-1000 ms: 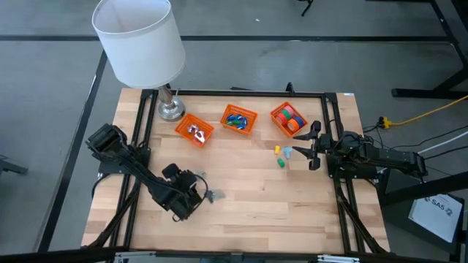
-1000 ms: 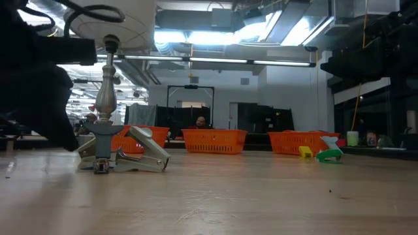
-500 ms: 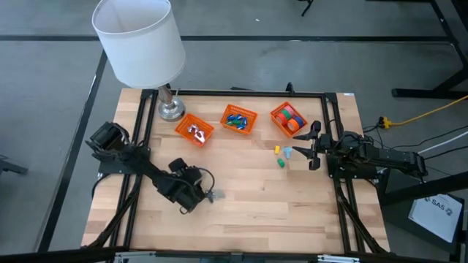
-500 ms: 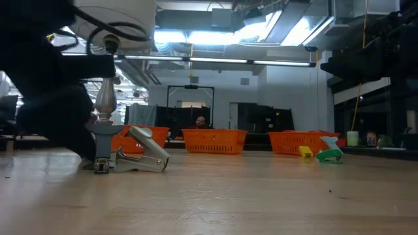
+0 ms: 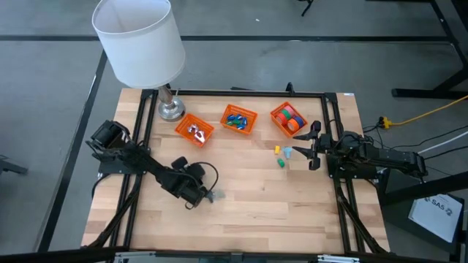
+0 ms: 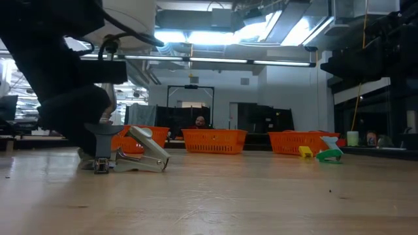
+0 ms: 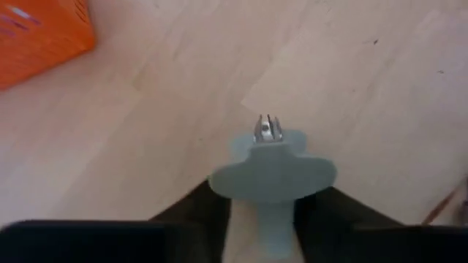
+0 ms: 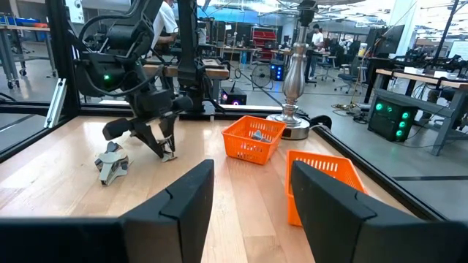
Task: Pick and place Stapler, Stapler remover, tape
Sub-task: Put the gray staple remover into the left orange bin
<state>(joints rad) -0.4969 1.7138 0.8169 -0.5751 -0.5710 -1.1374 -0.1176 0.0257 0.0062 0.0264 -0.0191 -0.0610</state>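
My left gripper (image 5: 196,192) is at the table's left-middle, closing on a grey staple remover (image 7: 272,174) with two metal prongs (image 7: 267,128). It also shows in the right wrist view (image 8: 167,151). A silver-grey stapler (image 6: 141,157), hinged open, lies on the table just right of that gripper (image 5: 213,196). The tape rolls (image 5: 289,117) lie in the right-hand orange basket. My right gripper (image 5: 313,146) is open and empty at the table's right side, beside small yellow, pale blue and green pieces (image 5: 281,155). My left gripper has the staple remover's narrow stem (image 7: 272,223) between its two fingers, not yet closed on it. The wide grey part and the prongs stick out beyond the fingertips. The fingers slant down toward the table. Whether the prongs touch the wood, I cannot tell.
Three orange baskets stand in a row at the far side: left (image 5: 194,130), middle with blue pieces (image 5: 239,119), right (image 5: 288,119). A lamp with a white shade (image 5: 139,40) stands at the far left corner. Bare wood lies across the table's middle and near side.
My left gripper has gone toward the table's right edge and a little toward its far edge, ending close beside the stapler. The stapler has stayed where it was.
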